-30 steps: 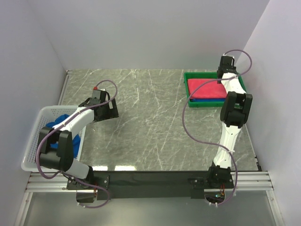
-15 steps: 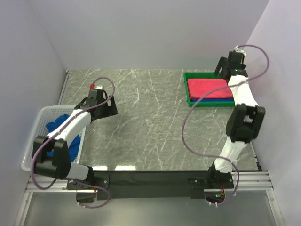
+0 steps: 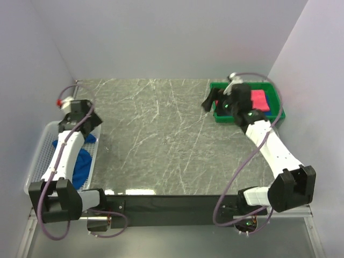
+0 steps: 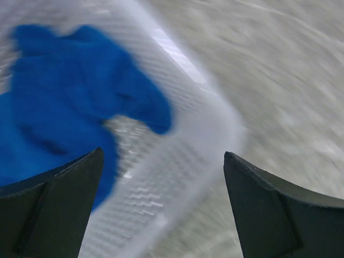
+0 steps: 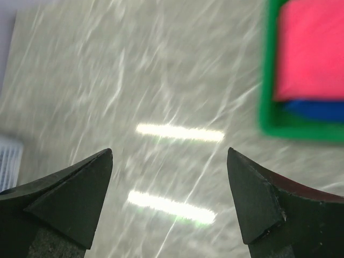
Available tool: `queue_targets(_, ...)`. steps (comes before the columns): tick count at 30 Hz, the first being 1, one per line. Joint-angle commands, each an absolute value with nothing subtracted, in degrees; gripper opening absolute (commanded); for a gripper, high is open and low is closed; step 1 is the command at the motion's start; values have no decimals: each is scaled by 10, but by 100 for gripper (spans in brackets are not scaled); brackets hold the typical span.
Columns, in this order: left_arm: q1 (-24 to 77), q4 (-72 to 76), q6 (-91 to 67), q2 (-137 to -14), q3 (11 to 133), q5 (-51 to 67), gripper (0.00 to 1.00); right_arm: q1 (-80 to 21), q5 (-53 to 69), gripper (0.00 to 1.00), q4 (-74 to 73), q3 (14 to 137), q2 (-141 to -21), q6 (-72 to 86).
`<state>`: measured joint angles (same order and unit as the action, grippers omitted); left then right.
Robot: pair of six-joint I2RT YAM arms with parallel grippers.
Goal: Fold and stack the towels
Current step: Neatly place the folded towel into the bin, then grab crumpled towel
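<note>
A crumpled blue towel lies in the white lattice basket; the left wrist view shows this towel behind the basket's rim. A folded pink-red towel rests on a folded blue one in the green tray. My left gripper hovers over the basket's far right corner, open and empty. Just left of the tray, my right gripper is open over bare table. The pink-red towel sits at that view's upper right.
The marble tabletop spreads between basket and tray. Grey walls close in on the left, back and right. A corner of the basket shows at the left edge of the right wrist view. Both wrist views are motion-blurred.
The right gripper came off the tray's far right side, swung left past the tray's left edge, and its jaws widened. The left gripper moved left from the table to above the basket.
</note>
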<state>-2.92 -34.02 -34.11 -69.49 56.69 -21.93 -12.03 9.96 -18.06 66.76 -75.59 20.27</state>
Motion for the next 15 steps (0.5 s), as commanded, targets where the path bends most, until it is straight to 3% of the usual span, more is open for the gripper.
queue_targets(1, -107, -349, -356, -679, 530, -233, 99, -176, 121, 93, -141, 628, -718, 225)
queue_targets(11, -253, -289, -387, -801, 495, -159, 99, -265, 129, 93, -151, 595, -713, 224)
queue_targets(14, -264, -288, -388, -840, 497, -145, 91, -272, 130, 93, -148, 577, -709, 226)
queue_targets(15, -265, -290, -390, -850, 498, -146, 79, -272, 131, 93, -148, 570, -708, 227)
